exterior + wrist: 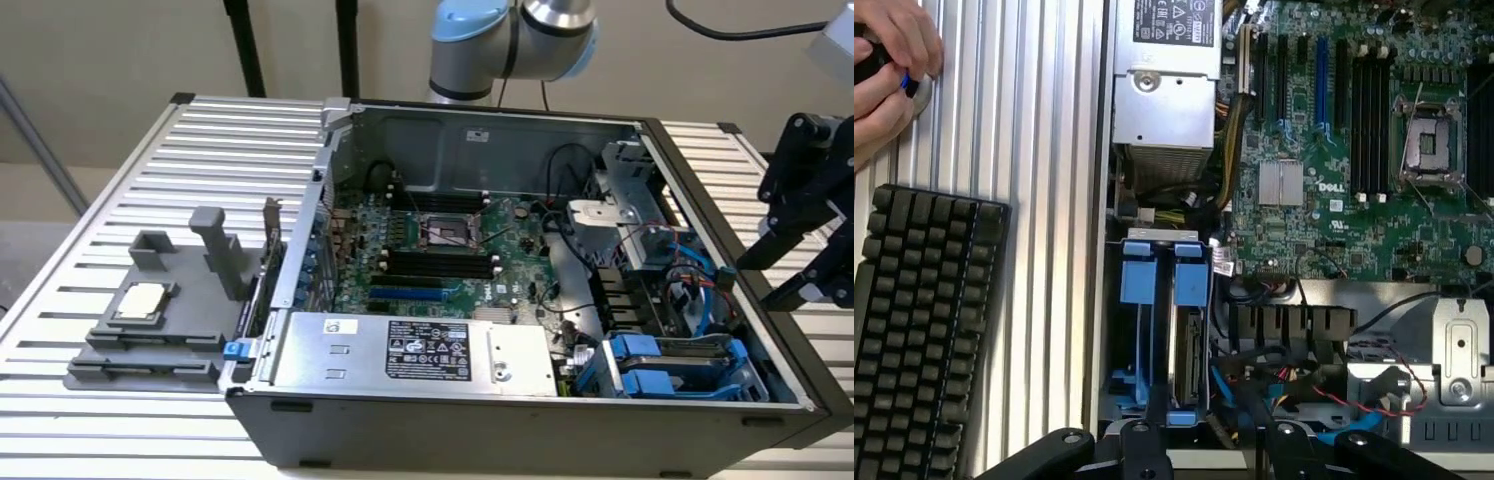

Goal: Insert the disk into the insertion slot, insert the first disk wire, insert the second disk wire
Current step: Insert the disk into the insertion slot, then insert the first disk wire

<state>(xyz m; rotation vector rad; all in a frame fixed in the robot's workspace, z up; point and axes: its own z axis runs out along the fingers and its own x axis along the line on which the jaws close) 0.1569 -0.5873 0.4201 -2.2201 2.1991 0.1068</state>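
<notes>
The insertion slot (pixel 683 366) is the grey bay with bright blue rails at the case's front corner on the exterior view's right. In the wrist view the bay (pixel 1137 330) has two blue-tabbed lanes. The disk (pixel 1189 362) sits edge-on in one lane under a blue carrier tab. Blue and red wires (pixel 678 268) lie loose in the case beside the bay, and they also appear in the wrist view (pixel 1236 388). My gripper (pixel 777 280) hangs above the case's right wall. Its black fingers (pixel 1144 448) stand apart over the wall, open, with nothing between them.
A silver power supply box with a black label (pixel 424 350) fills the case front beside the bay. The motherboard (pixel 1354 130) lies behind it. A grey fixture (pixel 154 320) sits on the slatted table. A keyboard (pixel 914 330) and a person's hands (pixel 884 70) are beside the case.
</notes>
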